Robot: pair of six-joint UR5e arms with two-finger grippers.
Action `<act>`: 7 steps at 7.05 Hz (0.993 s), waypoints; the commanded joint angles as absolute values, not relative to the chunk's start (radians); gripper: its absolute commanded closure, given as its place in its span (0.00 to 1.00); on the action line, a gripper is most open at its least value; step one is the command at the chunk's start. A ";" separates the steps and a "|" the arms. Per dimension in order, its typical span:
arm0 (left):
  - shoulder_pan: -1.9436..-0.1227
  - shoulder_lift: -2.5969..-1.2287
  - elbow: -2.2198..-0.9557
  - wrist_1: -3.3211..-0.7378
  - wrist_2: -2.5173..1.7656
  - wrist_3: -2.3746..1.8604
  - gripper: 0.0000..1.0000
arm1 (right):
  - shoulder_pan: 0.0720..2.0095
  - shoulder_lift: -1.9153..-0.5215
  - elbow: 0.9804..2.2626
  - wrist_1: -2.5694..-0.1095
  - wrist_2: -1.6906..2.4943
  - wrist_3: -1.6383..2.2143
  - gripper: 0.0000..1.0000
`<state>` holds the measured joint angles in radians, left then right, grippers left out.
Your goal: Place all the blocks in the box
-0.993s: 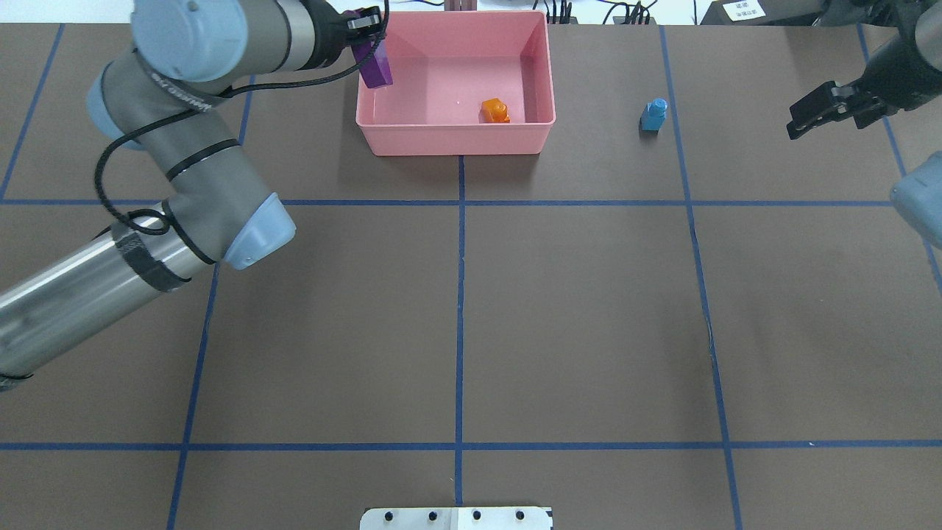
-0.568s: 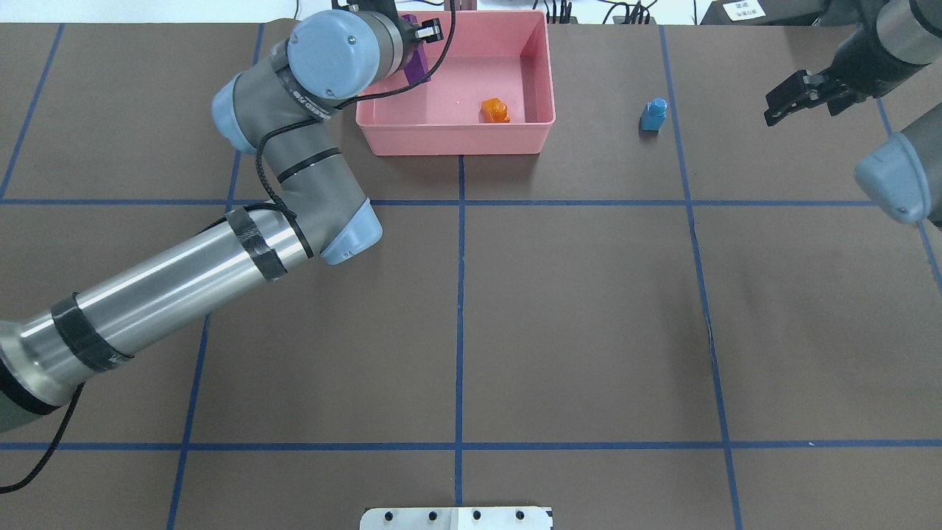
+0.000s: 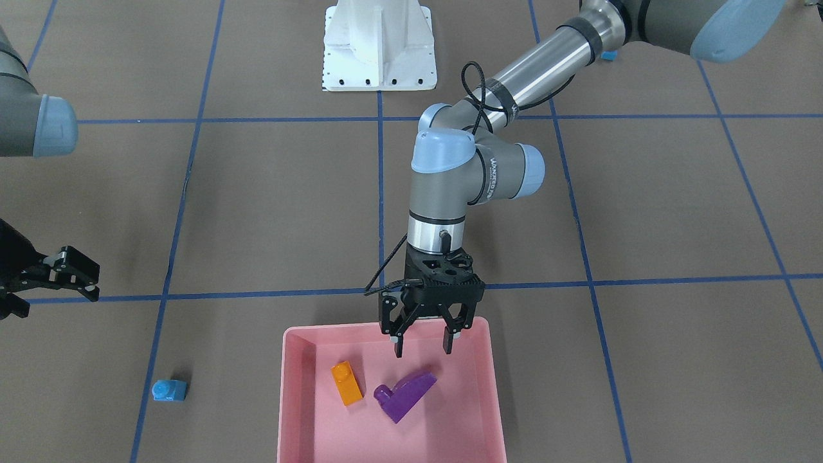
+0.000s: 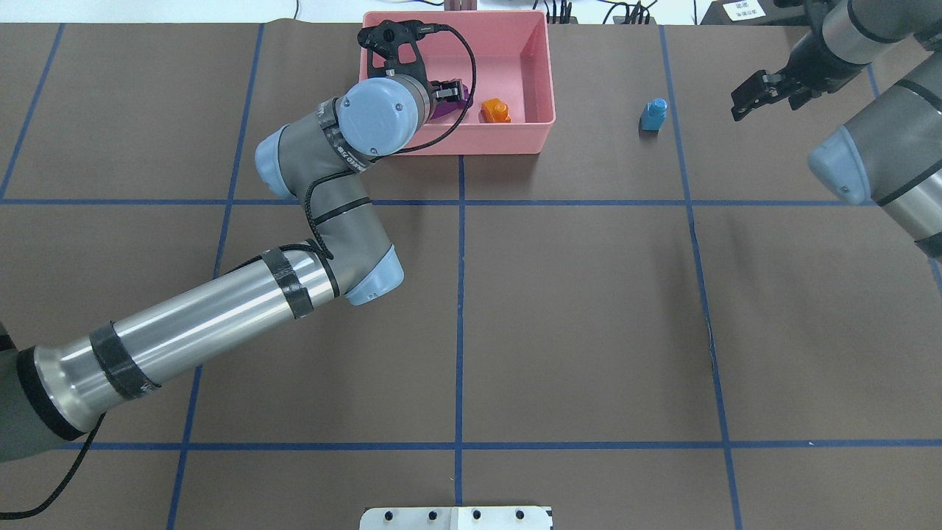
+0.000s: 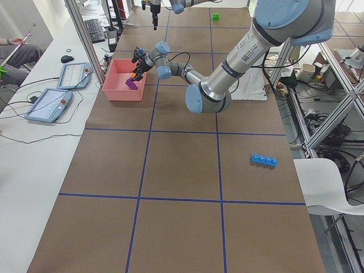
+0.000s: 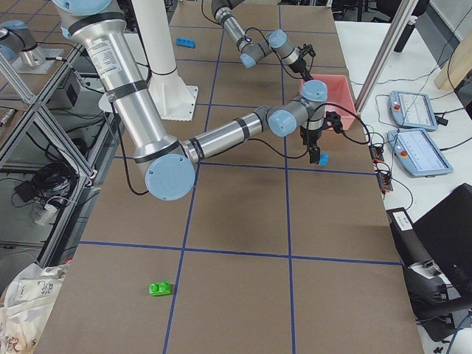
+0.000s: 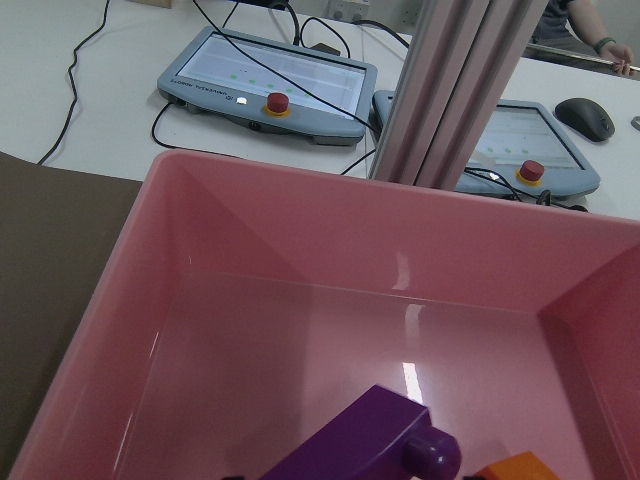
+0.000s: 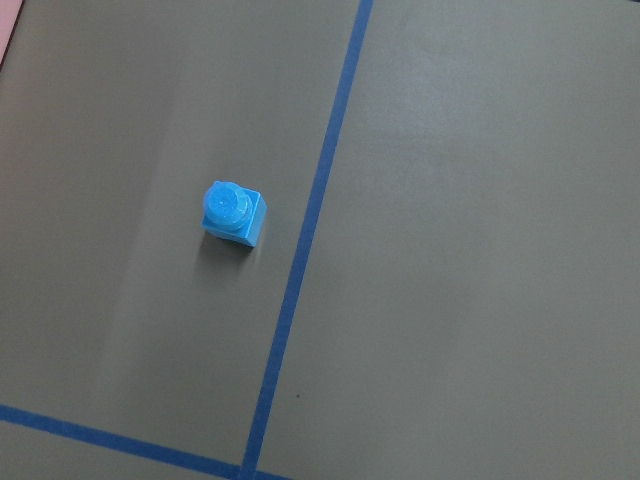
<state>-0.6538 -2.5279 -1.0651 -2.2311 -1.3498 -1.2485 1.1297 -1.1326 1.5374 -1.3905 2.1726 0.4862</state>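
Left gripper point(image 3: 422, 348), jaws spread wide and empty, hangs over the pink box point(image 3: 287, 399) at the wall nearest my base. On the box floor below lie the purple sloped block point(image 3: 405, 393) and the orange block point(image 3: 346, 383), apart: two of five done, by my count. Outside lie the small blue block point(image 3: 169, 390), near my right gripper point(image 3: 94, 278), likewise spread and empty, and, well apart, the long blue four-stud brick point(image 5: 265, 160) and the green block point(image 6: 159, 288). Overhead, my wrist hides most of the purple sloped block.

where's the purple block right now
In the front-facing view the purple block lies inside the pink box, right of the orange block, under the open left hand.
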 commanded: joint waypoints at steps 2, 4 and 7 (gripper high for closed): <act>-0.670 -2.517 -1.130 -2.224 -1.429 -1.106 0.01 | 1.123 -1.011 1.404 -1.387 2.172 0.489 0.00; -0.698 -2.326 -1.326 -2.229 -1.555 -0.999 0.01 | 1.112 -0.896 1.224 -1.320 2.169 0.497 0.00; -0.776 -2.078 -1.591 -2.229 -1.756 -0.823 0.01 | 1.019 -0.852 1.100 -1.119 2.048 0.771 0.00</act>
